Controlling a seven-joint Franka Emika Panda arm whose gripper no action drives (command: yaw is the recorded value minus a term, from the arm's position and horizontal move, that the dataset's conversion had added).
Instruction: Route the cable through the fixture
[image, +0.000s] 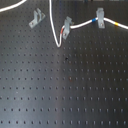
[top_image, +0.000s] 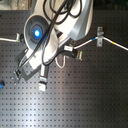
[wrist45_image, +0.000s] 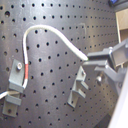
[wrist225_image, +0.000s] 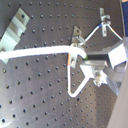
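End effector (wrist45_image: 97, 64) is pinched on the cable (wrist45_image: 50, 32) partway along, held above the perforated surface (image: 65, 90). Cable already runs through the broader upright clip (image: 99, 19) and smaller clip (image: 66, 23). Tilted fixture (image: 37, 19) stands empty, well apart; routing through it remains, by this assessment.

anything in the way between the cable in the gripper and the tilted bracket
Yes. In the first wrist view the gripper holds the cable partway along, away from the bracket, with a stretch of cable and another clip between.
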